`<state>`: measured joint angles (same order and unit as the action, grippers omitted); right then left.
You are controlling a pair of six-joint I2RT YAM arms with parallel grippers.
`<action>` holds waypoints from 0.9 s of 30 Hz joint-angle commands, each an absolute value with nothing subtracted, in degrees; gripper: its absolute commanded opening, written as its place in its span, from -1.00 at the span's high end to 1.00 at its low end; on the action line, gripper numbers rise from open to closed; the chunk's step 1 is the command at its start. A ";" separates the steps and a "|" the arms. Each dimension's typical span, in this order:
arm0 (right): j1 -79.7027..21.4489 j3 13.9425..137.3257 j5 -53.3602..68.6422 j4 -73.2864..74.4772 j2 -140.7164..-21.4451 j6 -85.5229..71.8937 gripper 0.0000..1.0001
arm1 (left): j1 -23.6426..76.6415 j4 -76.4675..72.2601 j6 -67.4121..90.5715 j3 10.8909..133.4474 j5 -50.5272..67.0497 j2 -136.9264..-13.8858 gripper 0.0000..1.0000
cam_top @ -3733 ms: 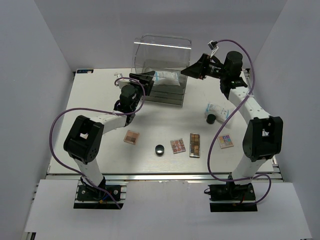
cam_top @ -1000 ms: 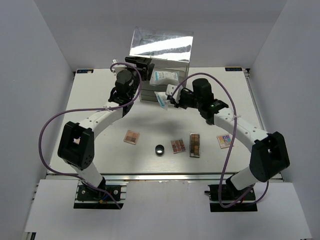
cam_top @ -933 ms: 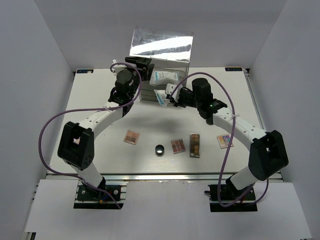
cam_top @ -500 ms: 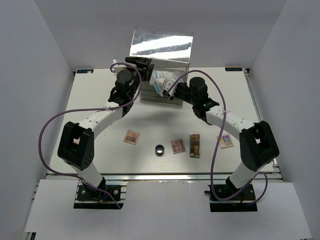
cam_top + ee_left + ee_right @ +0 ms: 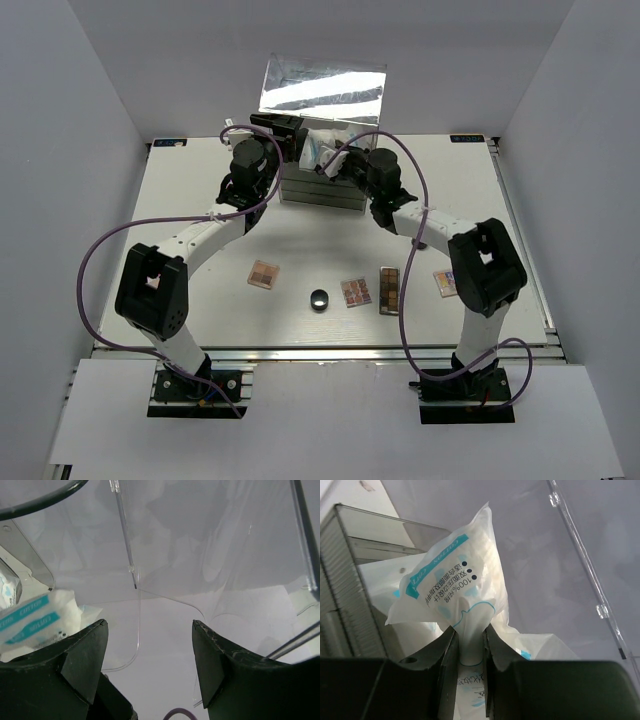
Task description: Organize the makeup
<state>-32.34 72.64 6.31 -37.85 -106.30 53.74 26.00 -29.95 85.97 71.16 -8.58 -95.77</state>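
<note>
1. The white blue-printed packet (image 5: 452,580) sticks out from the right gripper (image 5: 468,642), pinched by one end. Its long axis runs from the fingers toward the top of the right wrist view, leaning a little left
2. In the top view the held packet sits at upper centre, over the open top of the clear acrylic box (image 5: 320,192), with the raised lid (image 5: 320,88) just behind it. The top compartment lies right under and ahead of the gripper, so the coming move looks like a short lowering and a release
3. A second packet (image 5: 540,647) lies in that compartment beneath the held one, so the new one would likely land on it
4. The right gripper is nearly closed, its jaws narrow on the thin plastic and on nothing else
5. The left gripper (image 5: 150,630) has its jaws wide apart, with clear acrylic across the view ahead. Whether it touches the lid cannot be told
6. In the lower middle of the top view, apart on the table (image 5: 190,200), lie the brown palette (image 5: 262,273), round black pot (image 5: 319,298), pink palette (image 5: 356,291), long narrow palette (image 5: 390,289) and multicoloured palette (image 5: 447,283)
</note>
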 commanded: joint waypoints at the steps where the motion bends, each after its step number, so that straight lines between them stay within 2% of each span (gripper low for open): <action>1: -32.70 77.25 3.60 -42.28 -108.19 56.86 0.82 | 25.66 -31.29 85.17 73.13 -8.79 -92.29 -0.54; 2: -32.70 77.78 3.26 -41.58 -108.80 57.04 0.28 | 25.58 -31.38 85.25 73.04 -8.79 -92.29 -0.54; 4: -32.70 78.66 3.08 -40.61 -109.86 57.39 -0.03 | 25.49 -31.38 85.25 72.95 -8.79 -92.29 -0.54; 5: -32.61 78.66 3.16 -40.69 -110.04 57.48 -0.25 | 25.49 -31.38 85.25 72.86 -8.79 -92.20 -0.54; 8: -32.70 78.49 4.04 -39.47 -108.99 56.43 -0.50 | 25.40 -31.46 85.17 72.77 -8.88 -92.02 -0.54; 13: -32.61 75.33 7.46 -37.01 -103.20 52.83 -0.50 | 25.31 -31.64 85.34 72.42 -8.70 -91.85 -0.54; 15: -32.26 71.82 12.55 -33.59 -98.37 52.21 -0.42 | 25.31 -31.64 85.34 72.16 -8.61 -91.76 -0.54; 18: -30.68 67.77 23.78 -24.47 -91.07 53.60 -0.09 | 25.22 -31.64 85.34 71.90 -8.61 -91.58 -0.54; 19: -29.98 67.50 30.78 -20.78 -89.14 54.40 0.11 | 25.14 -31.64 85.34 71.55 -8.53 -91.50 -0.54; 20: -28.93 67.50 33.37 -17.26 -86.42 55.27 0.63 | 25.14 -31.64 85.25 71.37 -8.61 -91.23 -0.53; 21: -28.74 67.67 34.53 -12.01 -85.44 56.59 0.87 | 25.05 -31.55 85.25 71.19 -8.61 -91.14 -0.53; 22: -28.74 67.59 34.54 -10.91 -84.47 56.60 1.00 | 24.96 -31.55 85.25 71.02 -8.61 -91.06 -0.53; 27: -28.92 69.68 23.05 -14.50 -83.06 52.74 1.00 | 24.87 -32.25 85.69 69.00 -7.91 -91.05 -0.53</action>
